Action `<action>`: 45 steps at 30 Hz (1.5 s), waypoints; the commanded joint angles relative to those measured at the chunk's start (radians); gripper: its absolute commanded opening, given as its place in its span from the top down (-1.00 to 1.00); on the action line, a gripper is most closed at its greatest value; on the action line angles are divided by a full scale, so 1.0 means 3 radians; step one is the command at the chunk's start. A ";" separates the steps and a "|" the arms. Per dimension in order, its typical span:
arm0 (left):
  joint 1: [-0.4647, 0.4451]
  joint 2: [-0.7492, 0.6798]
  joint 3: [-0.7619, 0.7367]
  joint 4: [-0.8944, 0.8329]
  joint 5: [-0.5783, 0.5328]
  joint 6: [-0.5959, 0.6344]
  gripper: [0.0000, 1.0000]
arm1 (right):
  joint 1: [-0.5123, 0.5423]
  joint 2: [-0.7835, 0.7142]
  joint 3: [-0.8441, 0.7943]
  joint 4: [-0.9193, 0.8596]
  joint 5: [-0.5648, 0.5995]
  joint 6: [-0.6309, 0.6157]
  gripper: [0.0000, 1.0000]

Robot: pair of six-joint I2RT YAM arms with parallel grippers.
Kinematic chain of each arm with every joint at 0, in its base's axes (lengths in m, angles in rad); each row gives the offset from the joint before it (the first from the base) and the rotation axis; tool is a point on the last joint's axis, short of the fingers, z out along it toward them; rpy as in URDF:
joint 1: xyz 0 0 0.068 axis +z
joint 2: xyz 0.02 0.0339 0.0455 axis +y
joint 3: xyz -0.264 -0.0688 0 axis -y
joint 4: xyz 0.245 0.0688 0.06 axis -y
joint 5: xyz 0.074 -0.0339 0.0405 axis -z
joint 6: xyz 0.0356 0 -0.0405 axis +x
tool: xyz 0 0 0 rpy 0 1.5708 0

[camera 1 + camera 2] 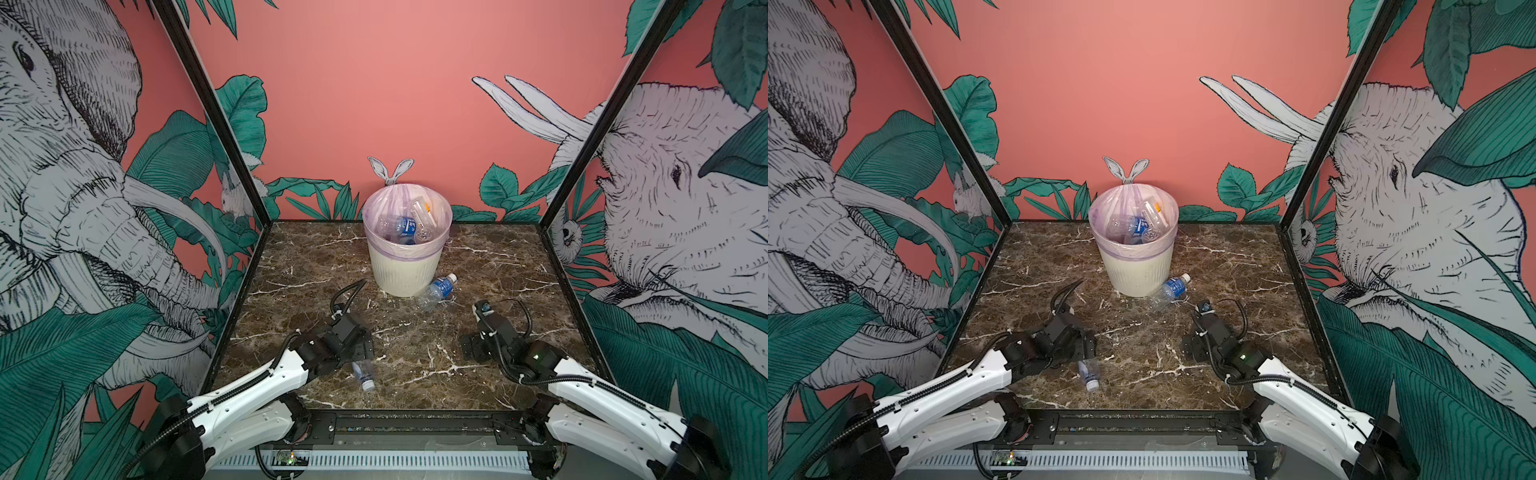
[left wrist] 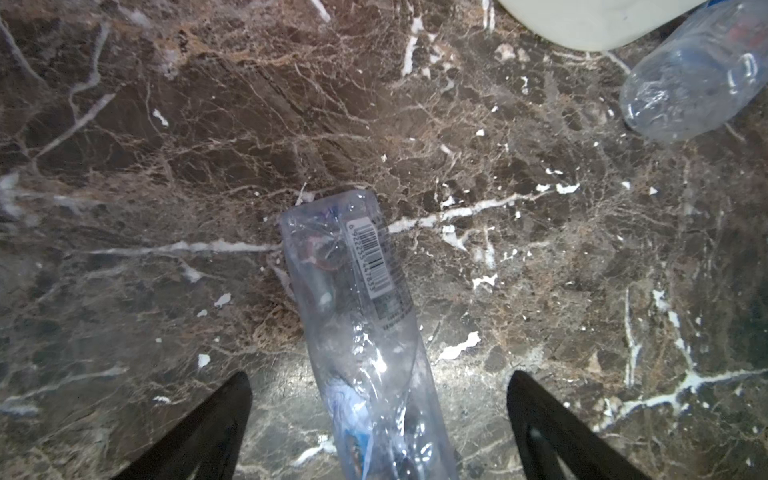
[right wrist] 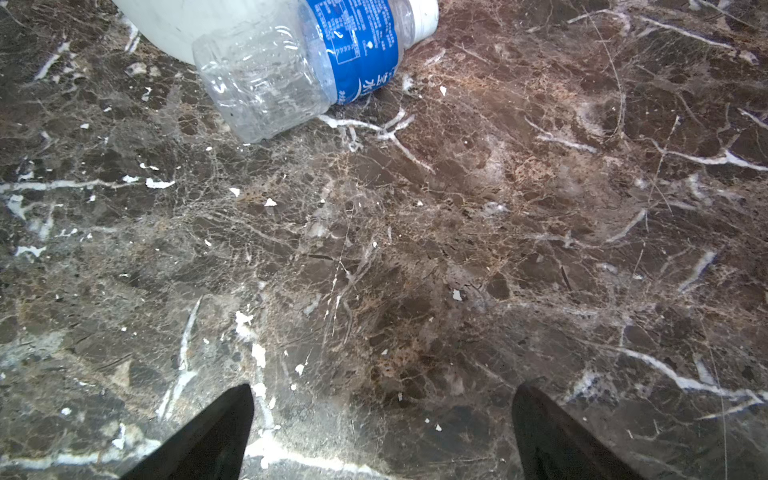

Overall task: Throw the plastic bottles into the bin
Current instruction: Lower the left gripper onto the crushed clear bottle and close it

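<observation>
Left fingers (image 2: 220, 419) wide above crushed bottle (image 2: 353, 291) on desk (image 1: 415, 332), not gripped; next lower, close, lift to bin (image 1: 405, 270). Right fingers (image 3: 548, 428) wide, empty.

A dark brown marble-patterned worktop (image 1: 415, 332) with white veins fills the floor of the booth. The far wall (image 1: 374, 83) is salmon pink, with green painted leaves (image 1: 498, 191) along its base and a pair of grey drawn rabbit ears (image 1: 390, 170) low at its middle. A grey line-drawn elephant (image 1: 62, 166) covers the left wall, a rhinoceros the right. Black frame posts (image 1: 214, 112) stand at the far corners. A white slotted strip (image 1: 374, 459) runs along the near edge.
</observation>
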 commanded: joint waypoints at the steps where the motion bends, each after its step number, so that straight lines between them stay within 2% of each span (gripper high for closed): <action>1: -0.0023 0.0036 -0.0083 0.0097 0.0002 -0.0124 -0.94 | 0.0025 -0.0039 -0.0043 0.0050 0.0067 0.0047 -0.98; 13: -0.0064 0.0254 -0.0169 0.0189 0.0046 -0.0203 -0.92 | 0.0030 -0.0025 -0.0036 0.0055 0.0064 0.0039 -0.99; 29: -0.0235 0.0560 -0.0262 0.0435 0.0119 -0.0340 -0.80 | 0.0033 -0.0024 -0.0040 0.0057 0.0072 0.0042 -0.98; 41: -0.0417 0.0844 -0.0221 0.0600 0.0122 -0.0408 -0.63 | 0.0035 -0.0030 -0.0040 0.0053 0.0077 0.0044 -0.98; 45: -0.0456 0.0952 -0.0176 0.0599 0.0094 -0.0354 -0.49 | 0.0032 -0.0034 -0.0041 0.0056 0.0083 0.0044 -0.98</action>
